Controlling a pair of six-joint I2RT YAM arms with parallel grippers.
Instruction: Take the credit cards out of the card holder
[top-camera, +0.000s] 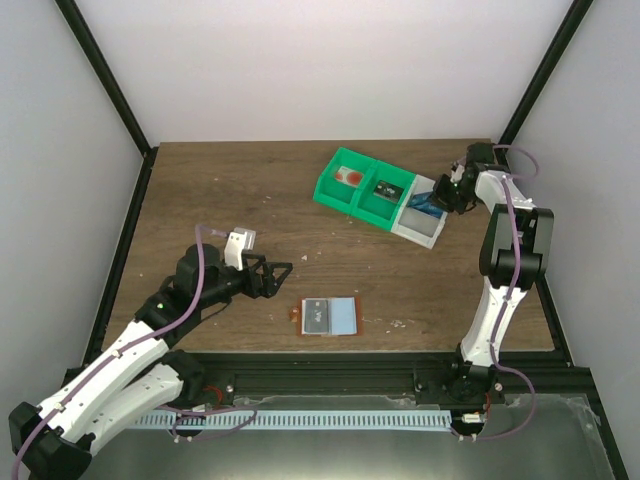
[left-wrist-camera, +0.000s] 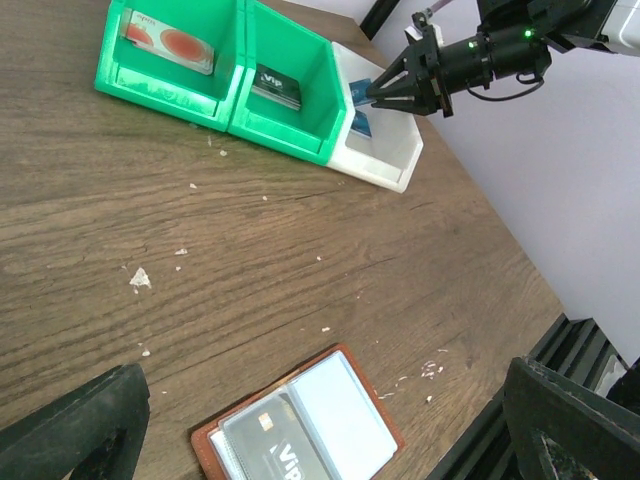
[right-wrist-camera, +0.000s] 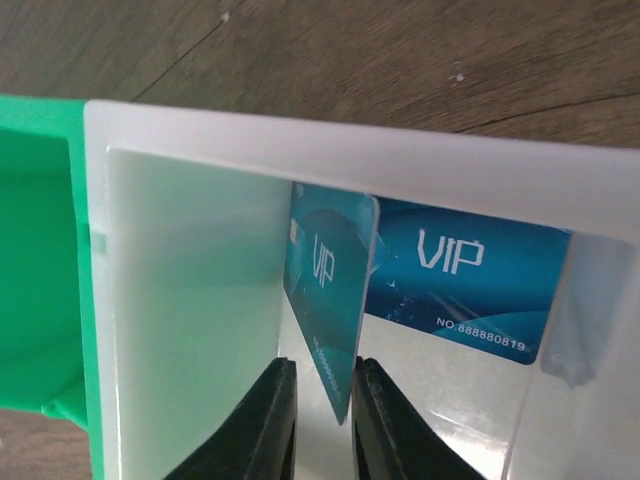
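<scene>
At the near middle of the table (top-camera: 230, 190), the card holder (top-camera: 330, 317) lies open and flat. A grey card (top-camera: 317, 316) sits in its left panel, and no card shows in the pale right panel. The left end effector (top-camera: 278, 279) hovers just to the holder's left, fingers spread wide and holding nothing.

Well apart, at the far right, the right end effector (right-wrist-camera: 323, 420) reaches into the white tray (right-wrist-camera: 350, 160). Its jaws are set narrowly about the lower corner of an upright blue card (right-wrist-camera: 325, 300). They are opening to let the card go. A second blue card (right-wrist-camera: 465, 280) leans behind it. The adjoining green tray (top-camera: 350, 210) holds one card per compartment.

Judgement: the step in hand is depositing a card. The next move calls for a clean release, a straight withdrawal clear of the tray wall, and then extraction of the grey card, probably with the holder steadied.
</scene>
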